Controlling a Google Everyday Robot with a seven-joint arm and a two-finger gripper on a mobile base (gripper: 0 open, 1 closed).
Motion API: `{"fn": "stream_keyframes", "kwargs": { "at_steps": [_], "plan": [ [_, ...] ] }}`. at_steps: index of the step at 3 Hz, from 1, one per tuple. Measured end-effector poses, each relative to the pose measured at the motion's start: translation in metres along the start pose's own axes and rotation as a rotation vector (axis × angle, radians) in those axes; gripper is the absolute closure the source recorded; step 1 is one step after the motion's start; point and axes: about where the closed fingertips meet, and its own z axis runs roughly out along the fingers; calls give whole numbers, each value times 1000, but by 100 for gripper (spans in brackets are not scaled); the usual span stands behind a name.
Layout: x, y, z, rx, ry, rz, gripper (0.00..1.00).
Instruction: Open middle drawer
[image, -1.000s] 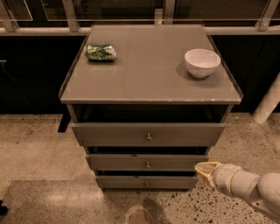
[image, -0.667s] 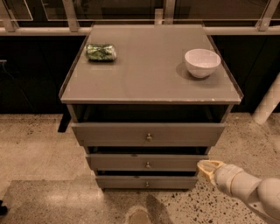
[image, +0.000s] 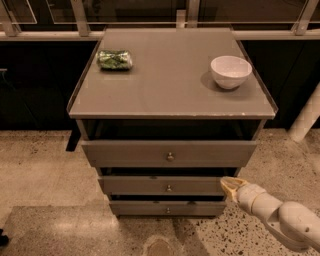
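The middle drawer (image: 150, 186) is the second of three grey-taupe drawers in the cabinet, with a small round metal knob (image: 169, 188) at its centre. Its front sits a little behind the top drawer's front (image: 130, 153) and ahead of the bottom drawer (image: 145, 207). My gripper (image: 229, 186) reaches in from the lower right on a white arm. Its yellowish tip is at the right end of the middle drawer's front, well to the right of the knob.
On the cabinet top (image: 170, 85) a white bowl (image: 230, 71) stands at the right and a green can (image: 114, 59) lies at the back left. A railing and dark glass run behind. Speckled floor (image: 40, 170) surrounds the cabinet. A white post (image: 306, 120) stands at the right.
My gripper has shifted slightly to the left and a little down along the middle drawer's right end. The drawers have not moved.
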Motion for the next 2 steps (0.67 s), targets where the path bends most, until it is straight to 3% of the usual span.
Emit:
{"fn": "stream_keyframes", "kwargs": {
  "at_steps": [2],
  "plan": [
    [9,-25,54,34,-46,36,100]
  ]
}}
